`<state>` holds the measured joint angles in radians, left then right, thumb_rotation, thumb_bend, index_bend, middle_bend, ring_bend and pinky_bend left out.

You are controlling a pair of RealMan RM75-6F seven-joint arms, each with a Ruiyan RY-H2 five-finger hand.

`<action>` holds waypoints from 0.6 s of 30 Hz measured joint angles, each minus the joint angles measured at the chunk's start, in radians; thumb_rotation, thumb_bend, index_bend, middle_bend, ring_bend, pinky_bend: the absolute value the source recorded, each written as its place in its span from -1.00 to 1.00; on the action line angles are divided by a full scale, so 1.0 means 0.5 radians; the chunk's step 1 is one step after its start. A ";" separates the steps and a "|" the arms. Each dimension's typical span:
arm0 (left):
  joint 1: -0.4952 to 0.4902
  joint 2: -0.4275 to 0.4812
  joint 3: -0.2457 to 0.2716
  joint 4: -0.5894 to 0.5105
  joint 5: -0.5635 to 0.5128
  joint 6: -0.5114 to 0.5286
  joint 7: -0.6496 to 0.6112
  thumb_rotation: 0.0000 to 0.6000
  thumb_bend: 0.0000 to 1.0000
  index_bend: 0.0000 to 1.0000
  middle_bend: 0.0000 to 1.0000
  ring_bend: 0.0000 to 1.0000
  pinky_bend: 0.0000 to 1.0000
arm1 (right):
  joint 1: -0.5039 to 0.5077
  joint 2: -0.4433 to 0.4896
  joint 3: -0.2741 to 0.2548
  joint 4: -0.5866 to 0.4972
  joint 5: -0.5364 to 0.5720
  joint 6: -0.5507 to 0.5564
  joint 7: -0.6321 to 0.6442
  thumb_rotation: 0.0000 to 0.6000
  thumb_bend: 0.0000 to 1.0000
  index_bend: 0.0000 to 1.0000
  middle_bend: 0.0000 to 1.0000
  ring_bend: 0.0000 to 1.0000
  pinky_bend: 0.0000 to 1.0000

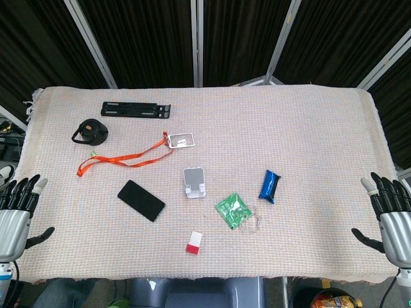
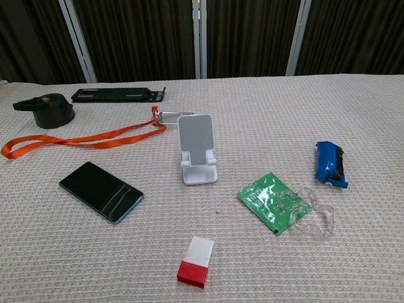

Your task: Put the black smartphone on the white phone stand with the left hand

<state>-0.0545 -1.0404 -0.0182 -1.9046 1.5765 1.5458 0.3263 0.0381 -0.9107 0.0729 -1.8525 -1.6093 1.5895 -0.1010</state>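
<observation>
The black smartphone (image 1: 140, 200) is lying flat, screen up, on the cloth-covered surface (image 1: 308, 128), left of centre and towards the near edge, turned at an angle. The white phone stand (image 1: 194, 183) is standing upright just to its right, a small gap apart from it, with its slanted back plate facing the near side and nothing resting on it.

The left hand (image 1: 18, 215) is hovering at the near left corner of the surface, well apart from the smartphone, its fingers spread and pointing away, grasping nothing. The right hand (image 1: 390, 215) is sitting at the near right corner in the same way, fingers apart and released. Neither hand is showing in the chest view.

An orange lanyard (image 1: 122, 160) is trailing across the surface beyond the smartphone, its clip end meeting a clear badge holder (image 1: 181, 139) further off behind the stand. A round black lid (image 1: 90, 132) is resting at the far left, and a long black bracket (image 1: 135, 110) is lying beyond it near the far edge. To the right of the stand, a green packet (image 1: 233, 209) is lying flat with a clear plastic piece (image 2: 309, 211) touching its right side. A blue packet (image 1: 270, 186) is lying further right. A small red and white block (image 1: 194, 242) is sitting nearest the front edge.
</observation>
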 measured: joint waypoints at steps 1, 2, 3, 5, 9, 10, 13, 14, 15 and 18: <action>-0.001 0.000 0.001 0.001 0.001 -0.005 -0.004 1.00 -1.00 -1.00 -1.00 -1.00 -1.00 | -0.001 0.000 0.000 0.000 0.000 0.001 0.001 1.00 -1.00 -1.00 -1.00 -1.00 -1.00; -0.004 0.002 0.003 0.002 0.003 -0.010 -0.008 1.00 -1.00 -1.00 -1.00 -1.00 -1.00 | -0.001 0.001 0.000 0.000 0.002 0.001 0.002 1.00 -1.00 -1.00 -1.00 -1.00 -1.00; -0.008 0.004 0.006 0.005 0.007 -0.022 -0.018 1.00 -1.00 -1.00 -1.00 -1.00 -1.00 | -0.002 0.001 0.000 0.000 0.005 -0.001 0.003 1.00 -1.00 -1.00 -1.00 -1.00 -1.00; -0.018 0.008 0.011 0.010 0.009 -0.049 -0.034 1.00 -1.00 -1.00 -1.00 -1.00 -1.00 | -0.003 0.005 0.001 -0.002 0.016 -0.005 0.010 1.00 -1.00 -1.00 -1.00 -1.00 -1.00; -0.093 0.004 -0.003 0.028 0.002 -0.170 -0.060 1.00 -1.00 -1.00 -1.00 -1.00 -1.00 | -0.007 0.017 0.006 0.000 0.034 0.000 0.040 1.00 -1.00 -1.00 -1.00 -1.00 -1.00; -0.121 -0.002 -0.011 0.036 -0.004 -0.210 -0.061 1.00 -1.00 -1.00 -1.00 -1.00 -1.00 | -0.008 0.019 0.009 0.001 0.037 0.002 0.051 1.00 -1.00 -1.00 -1.00 -1.00 -1.00; -0.230 -0.034 -0.048 0.073 -0.036 -0.366 -0.051 1.00 -1.00 -1.00 -1.00 -1.00 -1.00 | -0.001 0.015 0.024 0.008 0.043 0.007 0.065 1.00 -1.00 -1.00 -1.00 -1.00 -1.00; -0.270 -0.050 -0.061 0.091 -0.049 -0.422 -0.041 1.00 -1.00 -1.00 -1.00 -1.00 -1.00 | 0.005 0.010 0.026 0.013 0.042 0.003 0.062 1.00 -1.00 -1.00 -1.00 -1.00 -1.00; -0.331 -0.075 -0.078 0.121 -0.065 -0.506 -0.025 1.00 -1.00 -1.00 -1.00 -1.00 -1.00 | 0.009 0.006 0.027 0.015 0.042 -0.004 0.058 1.00 -1.00 -1.00 -1.00 -1.00 -1.00; -0.515 -0.172 -0.116 0.249 -0.085 -0.754 -0.003 1.00 -1.00 -0.86 -1.00 -0.98 -0.96 | 0.025 -0.008 0.034 0.019 0.071 -0.036 0.029 1.00 -1.00 -1.00 -1.00 -1.00 -1.00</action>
<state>-0.3118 -1.1264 -0.0764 -1.7801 1.5338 1.1688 0.3248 0.0505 -0.9149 0.0901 -1.8431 -1.5739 1.5717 -0.0866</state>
